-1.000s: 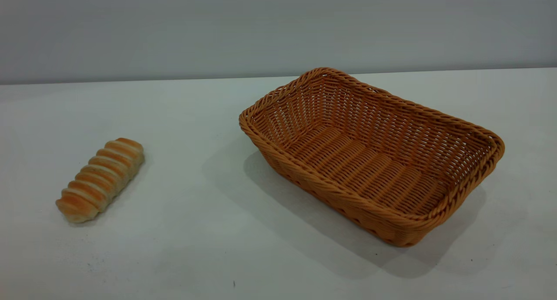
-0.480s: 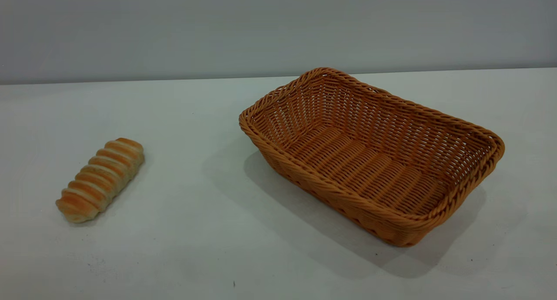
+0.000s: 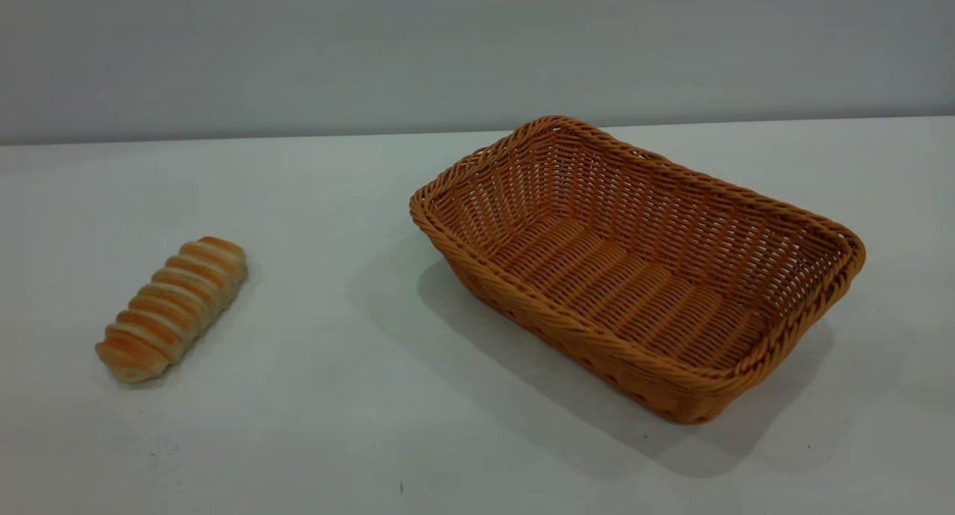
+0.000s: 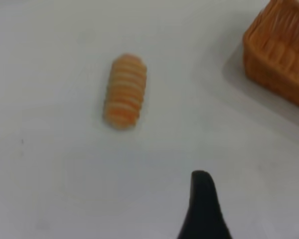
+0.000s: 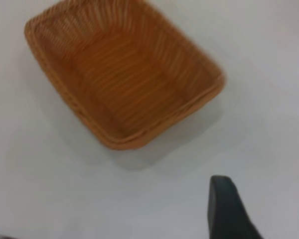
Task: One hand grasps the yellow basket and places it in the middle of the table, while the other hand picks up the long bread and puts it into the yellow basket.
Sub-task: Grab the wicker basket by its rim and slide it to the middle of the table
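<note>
Long bread (image 3: 171,308) lies on the left side of the table (image 3: 336,425), well apart from the yellow basket (image 3: 776,343). Its long axis runs on a diagonal: the near end points toward the front left corner, the far end toward the back and slightly right, roughly in the direction of the basket's far corner. It is a small plump roll, rounded at both tips, crossed by raised ridges that alternate golden-brown and cream.

The basket sits on the right half of the tabletop, resting flat, and it too is turned at an angle, its long sides running from back left to front right. It is rectangular with rounded corners, woven in an orange-tan wicker pattern; the sloped sides are open weave, the rim is a thick braid, and the floor shows tighter bands of weave. Nothing lies inside it.

The tabletop is plain white and matte, with a few tiny dark specks near the front edge.

From the left wrist view, one dark finger (image 4: 204,209) of the left gripper hangs above bare table, short of the bread (image 4: 125,90), holding nothing; with only that finger showing I cannot tell how wide it stands. In the right wrist view the right gripper (image 5: 269,209) hovers beside the basket (image 5: 114,134), its two dark fingers spread apart and empty.
</note>
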Available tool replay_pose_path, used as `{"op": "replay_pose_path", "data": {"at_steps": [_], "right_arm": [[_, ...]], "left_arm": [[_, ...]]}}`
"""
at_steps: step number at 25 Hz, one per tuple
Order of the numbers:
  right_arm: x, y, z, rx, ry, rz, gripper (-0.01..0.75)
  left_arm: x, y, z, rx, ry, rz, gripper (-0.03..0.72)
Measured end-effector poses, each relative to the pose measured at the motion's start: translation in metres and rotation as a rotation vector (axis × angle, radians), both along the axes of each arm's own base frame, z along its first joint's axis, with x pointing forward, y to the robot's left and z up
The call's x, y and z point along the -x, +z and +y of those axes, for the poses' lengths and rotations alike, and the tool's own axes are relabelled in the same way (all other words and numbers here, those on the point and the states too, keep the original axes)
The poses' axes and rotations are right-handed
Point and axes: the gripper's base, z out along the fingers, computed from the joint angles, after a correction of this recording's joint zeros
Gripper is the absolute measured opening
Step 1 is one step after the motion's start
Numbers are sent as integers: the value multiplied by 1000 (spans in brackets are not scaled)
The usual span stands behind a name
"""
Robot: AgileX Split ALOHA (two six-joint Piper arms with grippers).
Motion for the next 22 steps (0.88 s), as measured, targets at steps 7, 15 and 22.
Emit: {"op": "replay_pose_path", "data": {"at_steps": [7,15,22], "right_arm": [[-86,-44,5,-170,-126,247,401],[-154,-104,7,-247,-229,407,437],[-197,-150,11,-301,-285,521,547]], "left_arm": [[-38,18,2,13,29,43,577],[-41,18,4,-6,30,59,577],[-40,16,8,-75,41,82,577]]}}
